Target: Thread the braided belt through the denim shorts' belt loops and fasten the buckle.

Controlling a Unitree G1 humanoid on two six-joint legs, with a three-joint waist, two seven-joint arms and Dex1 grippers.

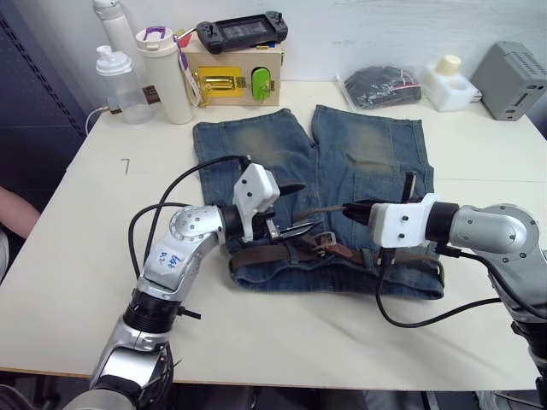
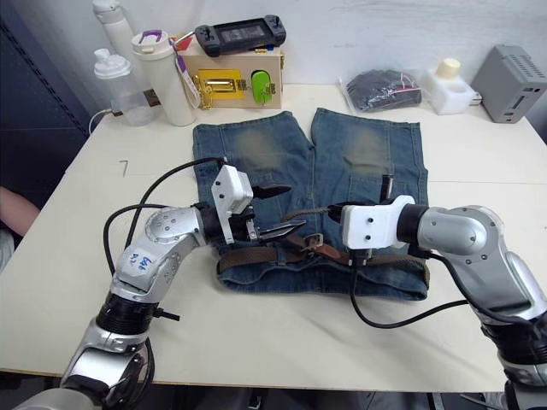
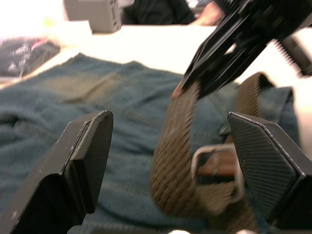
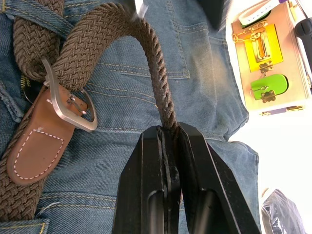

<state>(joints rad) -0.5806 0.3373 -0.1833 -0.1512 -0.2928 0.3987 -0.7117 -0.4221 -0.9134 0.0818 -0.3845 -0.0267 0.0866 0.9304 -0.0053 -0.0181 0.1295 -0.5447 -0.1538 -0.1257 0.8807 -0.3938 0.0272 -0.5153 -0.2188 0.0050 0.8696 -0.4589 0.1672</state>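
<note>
Nearest you, the braided belt [image 1: 273, 256] runs along the waistband of the denim shorts [image 1: 359, 154], spread flat on the bench [image 1: 77, 256]. Your right claw [image 4: 168, 134] pinches the strap's free end, lifting it through the buckle [image 4: 68, 105], likely to tighten. Your left claw [image 1: 295, 209] gapes empty beside it.

My two silver metallic arms with rounded joints, white blocky wrist housings, black looping cables along each, a white sticker with blue handwriting on my left forearm, my left gripper [image 1: 294, 207] and right gripper [image 4: 167, 135] with black wedge-shaped fingers, ribbed pads
</note>
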